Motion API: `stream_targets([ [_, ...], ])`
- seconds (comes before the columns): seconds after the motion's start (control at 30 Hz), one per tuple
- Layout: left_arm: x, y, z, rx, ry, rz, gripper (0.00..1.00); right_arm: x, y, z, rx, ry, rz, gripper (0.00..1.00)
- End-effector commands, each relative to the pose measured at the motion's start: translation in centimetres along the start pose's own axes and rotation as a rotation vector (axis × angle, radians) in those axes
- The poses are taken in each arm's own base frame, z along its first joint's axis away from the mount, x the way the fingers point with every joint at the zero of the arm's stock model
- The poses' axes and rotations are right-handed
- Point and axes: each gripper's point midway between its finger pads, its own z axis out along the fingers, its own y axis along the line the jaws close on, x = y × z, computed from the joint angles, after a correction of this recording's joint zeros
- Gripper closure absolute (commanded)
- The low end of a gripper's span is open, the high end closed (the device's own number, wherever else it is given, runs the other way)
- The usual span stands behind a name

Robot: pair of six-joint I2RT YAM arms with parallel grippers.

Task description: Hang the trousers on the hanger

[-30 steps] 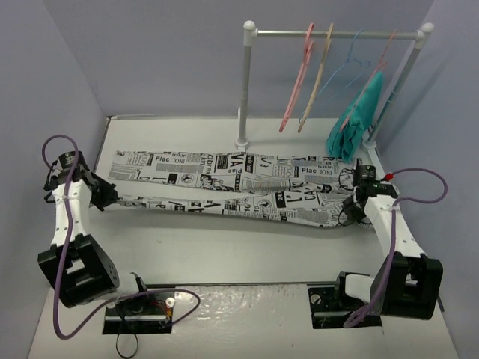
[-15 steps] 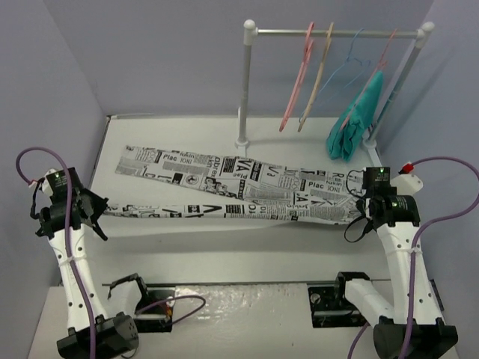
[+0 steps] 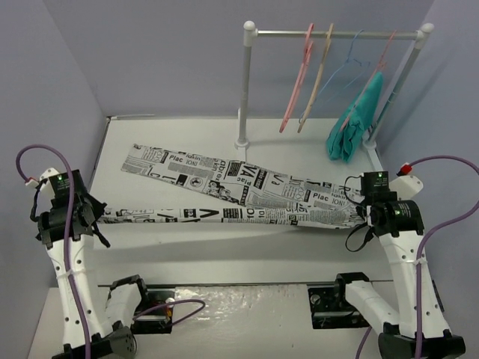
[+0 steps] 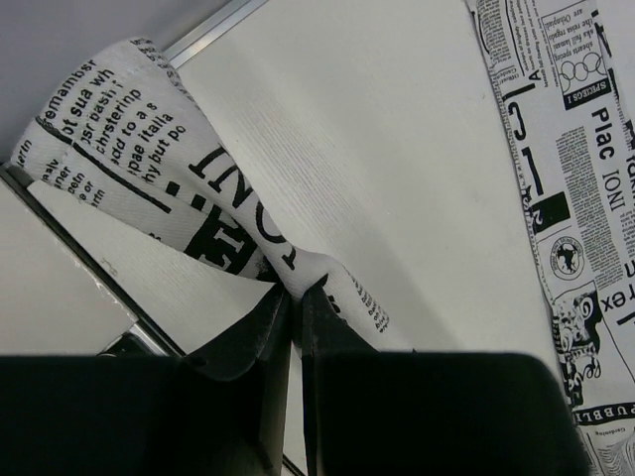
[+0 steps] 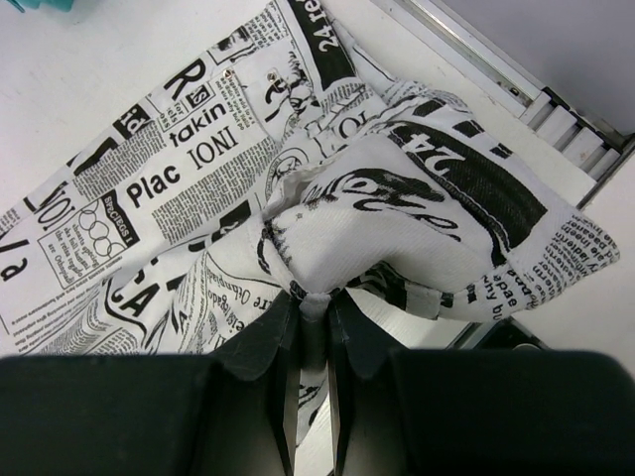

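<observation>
The trousers point(image 3: 247, 191), white with black newsprint, stretch across the table between my two arms. My left gripper point(image 3: 96, 215) is shut on the cuff end of the near leg point(image 4: 248, 213), lifted off the table. At the right, my right gripper point(image 3: 361, 211) is shut on a bunched fold of the waist end point(image 5: 397, 228). The far leg point(image 3: 172, 163) lies flat on the table. The pink hanger point(image 3: 298, 78) hangs by its hook from the rail at the back, away from both grippers.
A white rail point(image 3: 337, 34) on two posts stands at the back. A tan hanger point(image 3: 318, 75), a thin blue hanger point(image 3: 352, 60) and a teal garment point(image 3: 358, 120) hang from it. Grey walls close in the left, right and back.
Both arms have risen and moved apart, pulling the near trouser leg taut and up off the table. The far leg has slid and lies at more of a slant.
</observation>
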Motion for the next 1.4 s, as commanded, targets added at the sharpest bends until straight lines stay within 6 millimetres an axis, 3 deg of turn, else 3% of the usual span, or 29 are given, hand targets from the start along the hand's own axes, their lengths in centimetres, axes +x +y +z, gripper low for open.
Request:
stream_targets([
  [0.0, -7.8, -2.3, 2.6, -0.039, -0.197, 0.017, 1.0, -3.9, -1.0, 1.7, 0.151, -0.161, -0.036, 1.0],
  [0.17, -8.2, -4.8, 6.7, -0.041, -0.094, 0.059, 1.0, -3.4, 0.4, 3.8, 0.159, -0.122, -0.084, 1.0],
  [0.33, -8.0, -5.9, 9.3, -0.05, -0.04, 0.092, 1.0, -2.3, 1.7, 6.3, 0.161, -0.058, -0.144, 0.99],
  [0.73, -9.9, -9.0, 12.1, -0.041, -0.035, 0.143, 1.0, -1.7, 1.8, 9.8, 0.217, -0.01, -0.163, 0.98],
  [1.1, -10.6, -15.0, 15.8, -0.029, -0.012, 0.23, 1.0, -3.4, 4.2, 12.8, 0.264, 0.0, -0.168, 0.97],
  [1.37, -10.3, -16.5, 18.7, -0.051, 0.021, 0.237, 1.0, -3.6, 6.3, 15.4, 0.279, 0.029, -0.182, 0.9],
])
